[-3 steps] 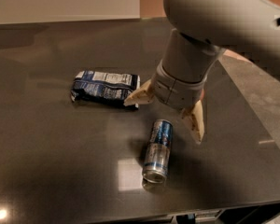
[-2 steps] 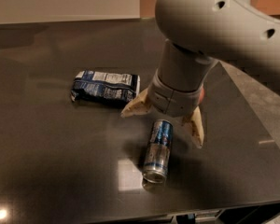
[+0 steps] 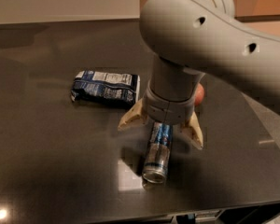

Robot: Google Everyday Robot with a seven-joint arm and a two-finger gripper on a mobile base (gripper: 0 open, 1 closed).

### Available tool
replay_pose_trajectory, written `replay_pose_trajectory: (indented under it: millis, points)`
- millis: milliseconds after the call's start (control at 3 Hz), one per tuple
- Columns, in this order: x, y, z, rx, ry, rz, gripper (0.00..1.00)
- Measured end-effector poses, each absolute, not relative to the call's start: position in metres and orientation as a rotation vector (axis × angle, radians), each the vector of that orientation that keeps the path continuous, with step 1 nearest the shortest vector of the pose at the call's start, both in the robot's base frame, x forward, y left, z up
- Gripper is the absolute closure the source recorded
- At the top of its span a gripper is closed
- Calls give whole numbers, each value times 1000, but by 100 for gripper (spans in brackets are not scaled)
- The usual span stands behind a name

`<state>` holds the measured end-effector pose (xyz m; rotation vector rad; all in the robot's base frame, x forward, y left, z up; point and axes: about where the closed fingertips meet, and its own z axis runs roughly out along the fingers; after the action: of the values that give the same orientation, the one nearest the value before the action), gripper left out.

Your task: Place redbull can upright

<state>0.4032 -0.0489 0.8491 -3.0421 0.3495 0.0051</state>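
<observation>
The redbull can (image 3: 157, 154) lies on its side on the dark table (image 3: 46, 153), its silver end pointing toward the front edge. My gripper (image 3: 161, 132) hangs right above the can's far half, open. Its two tan fingers (image 3: 130, 118) straddle the can, one on each side, and do not grip it. The grey arm hides the can's far end.
A flat blue and white snack bag (image 3: 105, 88) lies to the left of the gripper. A reddish apple (image 3: 199, 95) peeks out behind the arm on the right. The table's front edge runs just below the can.
The gripper has moved left and down toward the front, so that its fingers now straddle the can. The can and the bag have not moved.
</observation>
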Motion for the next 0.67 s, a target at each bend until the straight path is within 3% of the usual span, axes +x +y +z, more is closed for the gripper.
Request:
replay_pose_trajectory:
  millis: [333, 667]
  points:
    - [407, -49, 842, -3084, 302, 11, 0]
    - [413, -51, 835, -3119, 305, 20, 18]
